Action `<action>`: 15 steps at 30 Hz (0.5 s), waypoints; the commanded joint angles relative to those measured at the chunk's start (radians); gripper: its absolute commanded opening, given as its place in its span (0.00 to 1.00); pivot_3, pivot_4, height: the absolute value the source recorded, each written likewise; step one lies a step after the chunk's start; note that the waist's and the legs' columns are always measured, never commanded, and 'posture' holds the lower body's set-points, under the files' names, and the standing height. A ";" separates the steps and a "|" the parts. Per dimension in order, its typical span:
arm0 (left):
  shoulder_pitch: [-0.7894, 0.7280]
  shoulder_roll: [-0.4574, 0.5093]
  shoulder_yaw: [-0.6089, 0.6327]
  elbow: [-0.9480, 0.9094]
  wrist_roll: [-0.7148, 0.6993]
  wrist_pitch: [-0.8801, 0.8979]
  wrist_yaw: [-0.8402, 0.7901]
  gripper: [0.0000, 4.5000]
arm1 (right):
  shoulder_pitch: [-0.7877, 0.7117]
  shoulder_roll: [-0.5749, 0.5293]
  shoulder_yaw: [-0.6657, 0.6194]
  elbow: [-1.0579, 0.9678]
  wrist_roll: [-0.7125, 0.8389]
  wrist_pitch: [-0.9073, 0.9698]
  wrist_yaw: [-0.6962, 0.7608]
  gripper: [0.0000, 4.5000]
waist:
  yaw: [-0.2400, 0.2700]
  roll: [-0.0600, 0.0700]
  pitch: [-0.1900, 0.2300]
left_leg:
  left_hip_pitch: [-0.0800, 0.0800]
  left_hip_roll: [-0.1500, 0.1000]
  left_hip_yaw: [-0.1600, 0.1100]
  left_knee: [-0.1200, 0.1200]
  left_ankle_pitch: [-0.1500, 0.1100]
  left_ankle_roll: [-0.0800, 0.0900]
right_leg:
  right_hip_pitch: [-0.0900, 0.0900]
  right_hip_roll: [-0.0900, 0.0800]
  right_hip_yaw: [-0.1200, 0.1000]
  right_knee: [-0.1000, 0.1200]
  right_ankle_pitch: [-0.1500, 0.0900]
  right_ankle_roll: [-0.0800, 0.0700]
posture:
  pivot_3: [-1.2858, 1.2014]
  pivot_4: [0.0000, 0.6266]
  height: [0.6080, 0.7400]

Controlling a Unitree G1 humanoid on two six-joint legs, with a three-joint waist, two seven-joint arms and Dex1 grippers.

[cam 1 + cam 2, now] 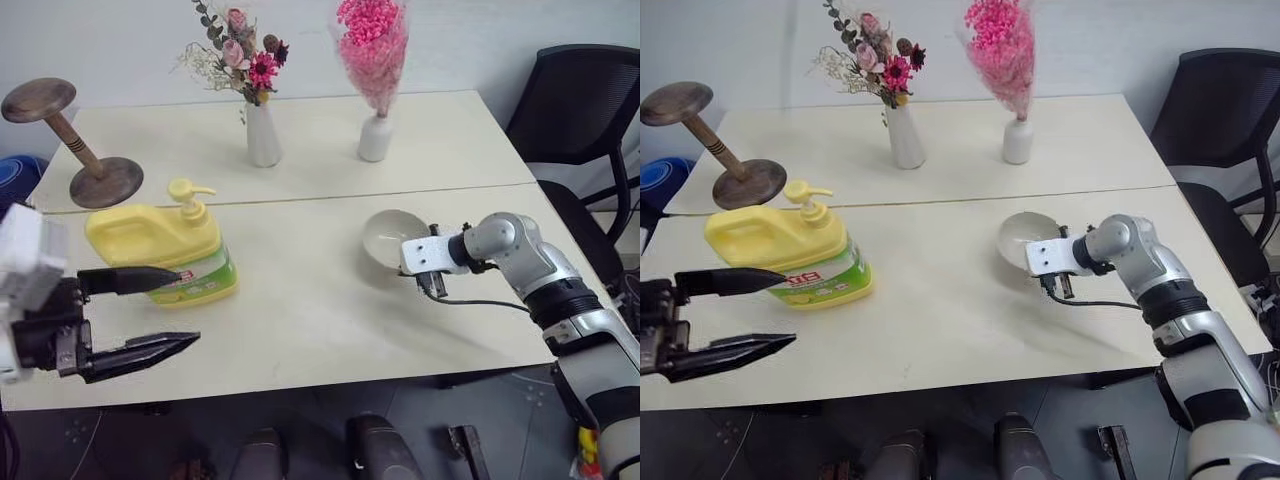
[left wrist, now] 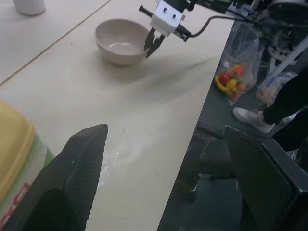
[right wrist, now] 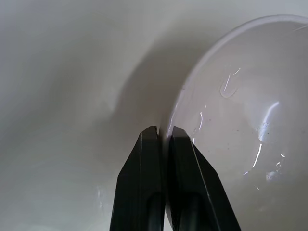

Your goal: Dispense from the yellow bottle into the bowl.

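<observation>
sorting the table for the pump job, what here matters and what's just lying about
Job: yellow bottle; bowl; left gripper, jaws open beside the bottle; right gripper, jaws shut on the bowl's rim.

Lying about: wooden stand; vase of mixed flowers; vase of pink flowers; black chair.

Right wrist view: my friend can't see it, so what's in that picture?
The right gripper, its two black fingers pressed shut, pinches the rim of the bowl. The pale bowl sits on a cream table, with a few wet streaks shining inside it.
</observation>
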 commanded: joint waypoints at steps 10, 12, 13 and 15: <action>0.104 -0.096 0.093 0.056 0.051 -0.192 0.034 0.92 | -0.011 -0.061 -0.283 0.062 0.300 0.224 0.126 0.78 | 0.010 0.002 0.001 | -0.001 -0.001 -0.001 0.000 -0.001 0.001 | 0.002 -0.001 -0.001 -0.003 0.000 0.000 | 0.52 0.24 1.00; 0.121 -0.105 0.131 0.078 0.039 -0.199 0.038 0.92 | -0.013 -0.143 -0.356 0.019 0.393 0.351 0.244 0.85 | 0.022 0.003 0.002 | -0.002 -0.001 -0.001 0.001 -0.001 0.002 | 0.002 -0.002 -0.001 -0.003 0.000 0.000 | 0.52 0.24 1.00; 0.126 -0.106 0.160 0.096 0.023 -0.195 0.043 0.92 | -0.010 -0.198 -0.387 0.013 0.422 0.408 0.290 0.85 | 0.027 0.003 0.002 | -0.001 -0.001 -0.001 0.001 -0.001 0.002 | 0.002 -0.002 -0.001 -0.004 0.000 0.000 | 0.52 0.24 1.00; 0.135 -0.105 0.202 0.123 -0.002 -0.191 0.051 0.92 | 0.016 -0.277 -0.424 -0.016 0.462 0.486 0.354 0.85 | 0.037 0.003 0.002 | -0.002 -0.001 -0.002 0.000 -0.002 0.003 | 0.002 -0.002 -0.002 -0.005 0.000 0.000 | 0.52 0.24 1.00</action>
